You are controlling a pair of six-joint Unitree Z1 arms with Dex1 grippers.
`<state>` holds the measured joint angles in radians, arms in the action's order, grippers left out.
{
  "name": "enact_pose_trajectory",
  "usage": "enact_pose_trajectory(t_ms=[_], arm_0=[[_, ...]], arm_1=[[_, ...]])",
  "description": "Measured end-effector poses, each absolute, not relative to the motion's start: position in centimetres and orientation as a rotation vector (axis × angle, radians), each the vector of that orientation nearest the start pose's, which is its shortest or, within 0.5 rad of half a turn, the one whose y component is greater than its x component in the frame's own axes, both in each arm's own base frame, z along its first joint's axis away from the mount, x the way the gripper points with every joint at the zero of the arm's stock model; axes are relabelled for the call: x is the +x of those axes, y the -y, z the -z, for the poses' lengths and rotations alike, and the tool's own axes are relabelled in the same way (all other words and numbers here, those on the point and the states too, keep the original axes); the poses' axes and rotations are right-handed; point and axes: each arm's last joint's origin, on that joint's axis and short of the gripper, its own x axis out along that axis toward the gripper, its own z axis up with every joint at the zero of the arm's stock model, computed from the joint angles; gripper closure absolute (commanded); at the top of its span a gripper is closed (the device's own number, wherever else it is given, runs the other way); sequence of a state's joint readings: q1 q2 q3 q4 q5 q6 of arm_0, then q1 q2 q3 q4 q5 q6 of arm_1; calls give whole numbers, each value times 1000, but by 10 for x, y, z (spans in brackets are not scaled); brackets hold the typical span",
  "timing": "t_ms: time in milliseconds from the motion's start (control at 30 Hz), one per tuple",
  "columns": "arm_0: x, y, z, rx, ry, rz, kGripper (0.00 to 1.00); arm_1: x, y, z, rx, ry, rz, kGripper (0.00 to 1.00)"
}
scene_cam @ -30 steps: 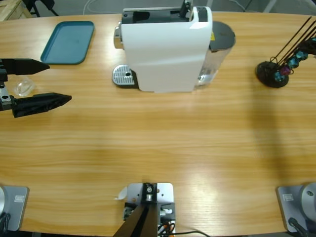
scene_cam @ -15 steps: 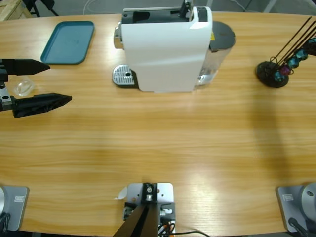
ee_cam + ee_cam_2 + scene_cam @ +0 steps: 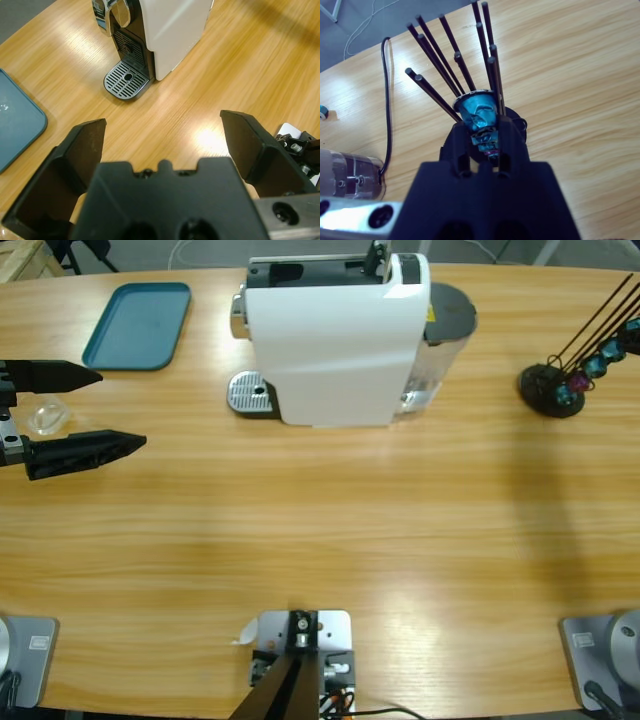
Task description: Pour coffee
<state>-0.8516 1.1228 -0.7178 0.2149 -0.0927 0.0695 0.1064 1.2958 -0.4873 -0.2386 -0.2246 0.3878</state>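
Jaws of the right gripper (image 3: 485, 131) are pinching a blue capsule (image 3: 477, 111) on the rack (image 3: 460, 70); lifting straight along its rods looks safest.

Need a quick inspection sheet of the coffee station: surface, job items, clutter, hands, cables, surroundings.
Surface: wooden table, dry as far as seen.
Job's things: coffee machine upright at back, drip tray bare; clear cup at left edge; capsule rack at right.
Clutter: teal tray, back left.
Hands: left hand open, nothing between its jaws; right hand shut on blue capsule at the rack.
Cables: black cable lying on the table.
Surroundings: grey floor beyond the table edge.
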Motion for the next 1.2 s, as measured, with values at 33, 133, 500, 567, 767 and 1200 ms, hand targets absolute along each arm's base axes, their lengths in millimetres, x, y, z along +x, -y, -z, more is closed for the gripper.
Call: enact_pose_trajectory(t_ms=[33,133,500,567,767,1200], arm_0=[[107,129,-316,301,-566,935,0],[107,129,-316,300,-566,936,0],[106,131,-316,295,-569,954,0],[106,131,-316,295,-569,955,0],[107,132,-315,297,-574,954,0],[107,133,-314,299,-578,953,0]], arm_1=[[197,-10,-259,283,-529,222,1000],[199,-10,-264,285,-513,223,1000],[193,-16,-292,276,-476,203,1000],[191,-17,-302,276,-459,197,1000],[176,-21,-332,273,-421,160,1000],[146,-155,-411,-46,-393,-722,1000]])
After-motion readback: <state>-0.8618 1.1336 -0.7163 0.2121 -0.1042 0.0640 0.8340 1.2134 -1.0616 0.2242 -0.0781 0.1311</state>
